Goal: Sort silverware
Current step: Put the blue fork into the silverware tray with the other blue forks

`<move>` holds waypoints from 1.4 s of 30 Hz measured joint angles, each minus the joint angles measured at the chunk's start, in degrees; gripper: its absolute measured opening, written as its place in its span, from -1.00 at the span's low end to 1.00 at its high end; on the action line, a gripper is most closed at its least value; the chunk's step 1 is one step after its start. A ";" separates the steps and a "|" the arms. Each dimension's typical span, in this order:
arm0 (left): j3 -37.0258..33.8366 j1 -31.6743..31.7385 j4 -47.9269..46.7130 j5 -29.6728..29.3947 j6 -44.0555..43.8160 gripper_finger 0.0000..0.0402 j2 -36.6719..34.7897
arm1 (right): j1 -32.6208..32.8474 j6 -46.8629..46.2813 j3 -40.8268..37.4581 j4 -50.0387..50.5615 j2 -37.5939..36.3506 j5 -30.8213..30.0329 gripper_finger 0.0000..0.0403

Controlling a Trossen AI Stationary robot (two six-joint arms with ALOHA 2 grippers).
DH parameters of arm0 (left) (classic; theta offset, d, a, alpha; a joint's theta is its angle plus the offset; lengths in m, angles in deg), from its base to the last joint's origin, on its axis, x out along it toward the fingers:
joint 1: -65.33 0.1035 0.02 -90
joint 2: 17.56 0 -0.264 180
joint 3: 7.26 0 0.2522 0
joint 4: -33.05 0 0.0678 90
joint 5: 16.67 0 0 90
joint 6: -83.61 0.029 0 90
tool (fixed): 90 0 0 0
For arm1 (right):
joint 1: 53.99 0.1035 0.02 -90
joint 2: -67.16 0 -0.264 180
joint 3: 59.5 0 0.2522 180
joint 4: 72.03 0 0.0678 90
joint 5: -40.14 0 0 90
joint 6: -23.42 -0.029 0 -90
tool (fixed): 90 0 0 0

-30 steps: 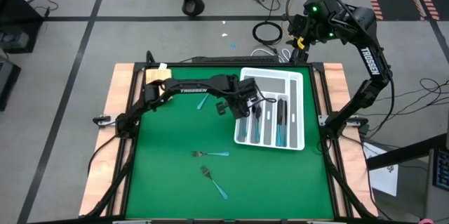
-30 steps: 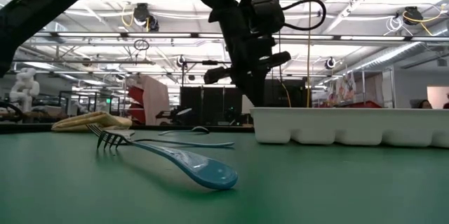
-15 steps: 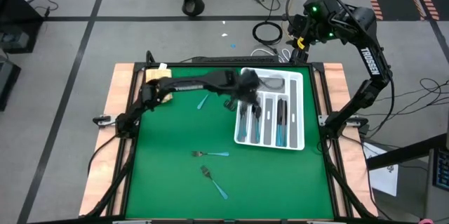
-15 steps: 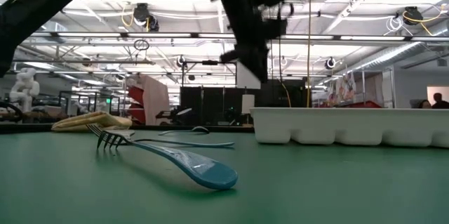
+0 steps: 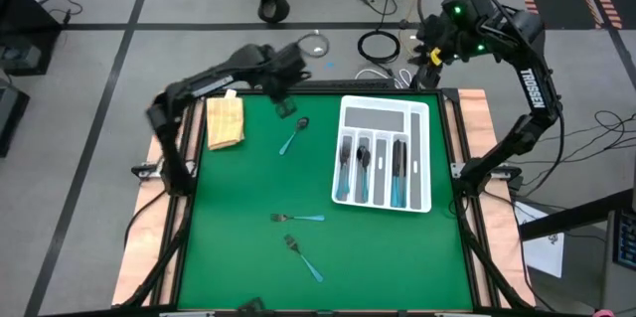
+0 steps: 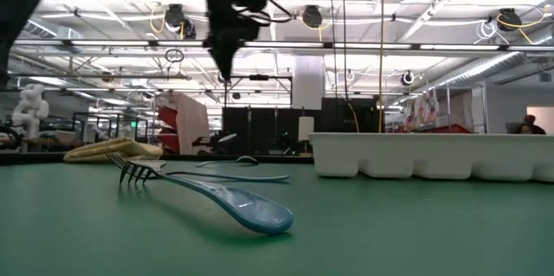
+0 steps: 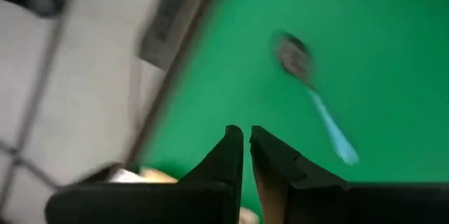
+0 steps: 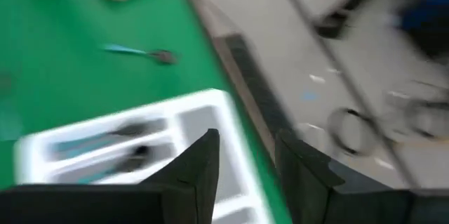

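Note:
A teal-handled spoon [image 5: 293, 138] lies on the green mat near its far edge, also seen in the left wrist view [image 7: 309, 90]. Two forks [image 5: 298, 218] [image 5: 304, 256] lie nearer the front; one fills the low view [image 6: 203, 194]. Several more pieces lie in the slots of the white tray [image 5: 386, 153]. My left gripper [image 5: 285, 108] hangs above the mat's far edge, just beyond the spoon, shut and with nothing in it [image 7: 246, 140]. My right gripper [image 5: 433, 51] is raised beyond the table's far right corner, open and with nothing in it [image 8: 249, 157].
A folded yellow cloth [image 5: 225, 120] lies at the mat's far left corner. The tray's wall [image 6: 433, 157] stands on the right half of the mat. Cables lie on the floor beyond the table's far edge [image 5: 378, 44].
My left gripper has left the tray's near-left slots, risen and swung toward the table's far left, rolling about its own axis as it went. It now hangs by the spoon. No piece of silverware on the mat has moved.

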 joint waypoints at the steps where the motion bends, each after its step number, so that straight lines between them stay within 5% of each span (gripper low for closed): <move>1: -3.73 -0.19 0.57 2.15 -0.41 -0.82 -2.69 | 0.02 -0.04 -0.47 -0.03 -0.09 3.17 -0.37; 5: -18.83 -2.77 6.14 6.16 -4.74 -0.82 -16.31 | 3.26 -2.91 -5.11 -0.18 -0.11 12.53 -0.37; 9: -28.97 -6.12 10.99 5.91 -11.60 -0.82 -31.24 | 12.10 -5.90 -15.83 -6.46 0.01 13.06 -0.37; 19: -32.11 -9.95 12.58 2.78 -22.28 -0.82 -53.43 | 36.71 -30.04 -41.91 -52.14 0.75 15.80 -0.37; 28: -32.11 -10.02 12.26 2.86 -18.24 -0.82 -60.16 | 51.48 -44.02 -45.64 -70.05 12.27 -0.50 -0.37; 42: -32.11 -10.04 11.67 4.52 -14.18 -0.82 -60.51 | 57.04 -63.30 -45.56 -75.67 26.00 -0.63 -0.21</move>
